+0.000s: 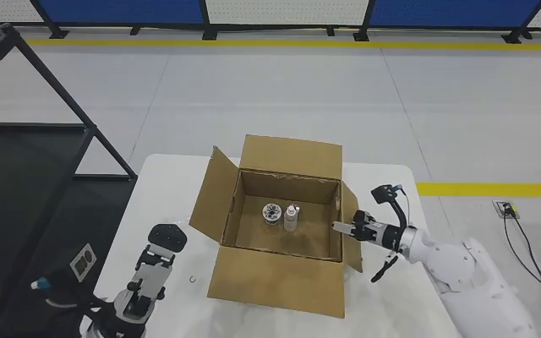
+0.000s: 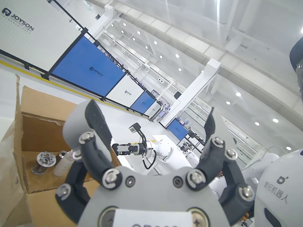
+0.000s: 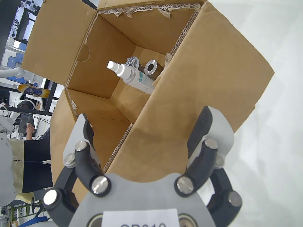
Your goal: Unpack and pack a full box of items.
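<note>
left pincer [image 2: 152, 108] wide open, empty | right pincer [image 3: 144, 113] likewise, beside box [image 1: 279, 287] | spray bottle [image 3: 132, 76] label illegible

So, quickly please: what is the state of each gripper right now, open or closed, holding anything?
Left gripper: open, holding nothing.
Right gripper: open, holding nothing, close to a flap of the cardboard box.
</note>
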Motion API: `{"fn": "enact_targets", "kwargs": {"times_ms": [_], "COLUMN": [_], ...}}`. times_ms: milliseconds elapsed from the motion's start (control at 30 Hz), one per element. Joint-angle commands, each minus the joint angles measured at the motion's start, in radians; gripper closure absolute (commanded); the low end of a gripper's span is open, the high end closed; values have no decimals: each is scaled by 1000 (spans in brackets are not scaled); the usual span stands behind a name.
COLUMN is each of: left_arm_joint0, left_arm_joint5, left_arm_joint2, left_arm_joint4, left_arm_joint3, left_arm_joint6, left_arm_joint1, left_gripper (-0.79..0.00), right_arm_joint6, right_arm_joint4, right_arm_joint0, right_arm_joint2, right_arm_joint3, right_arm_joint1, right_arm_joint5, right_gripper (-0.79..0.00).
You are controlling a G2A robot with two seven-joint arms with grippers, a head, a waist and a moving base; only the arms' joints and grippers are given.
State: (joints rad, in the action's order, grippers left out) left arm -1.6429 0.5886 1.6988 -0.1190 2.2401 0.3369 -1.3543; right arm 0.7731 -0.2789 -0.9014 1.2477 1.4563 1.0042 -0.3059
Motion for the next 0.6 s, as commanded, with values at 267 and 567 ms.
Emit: {"fn": "enact_targets", "kwargs": {"times_ms": [267, 567], "left_arm_joint0": [31, -56], "left_arm_joint5": [0, 64], "left_arm_joint2": [-4, 74], "left_arm_joint4": [16, 61], "left_arm_joint3": [-27, -44], "left_arm_joint6": [-3, -93], "left_arm_joint1": [9, 12], "left_gripper": [-785, -785], "right_arm_joint6": [-120, -73], "right_arm_joint4": [-89, -300], "right_arm_joint0": [-33, -40], "right_arm_joint2": [36, -64], "right_arm_joint3": [180, 408], "right_arm_joint1": [-4, 2], "right_arm_joint5": [11, 67], "right_gripper": [-785, -785]}}
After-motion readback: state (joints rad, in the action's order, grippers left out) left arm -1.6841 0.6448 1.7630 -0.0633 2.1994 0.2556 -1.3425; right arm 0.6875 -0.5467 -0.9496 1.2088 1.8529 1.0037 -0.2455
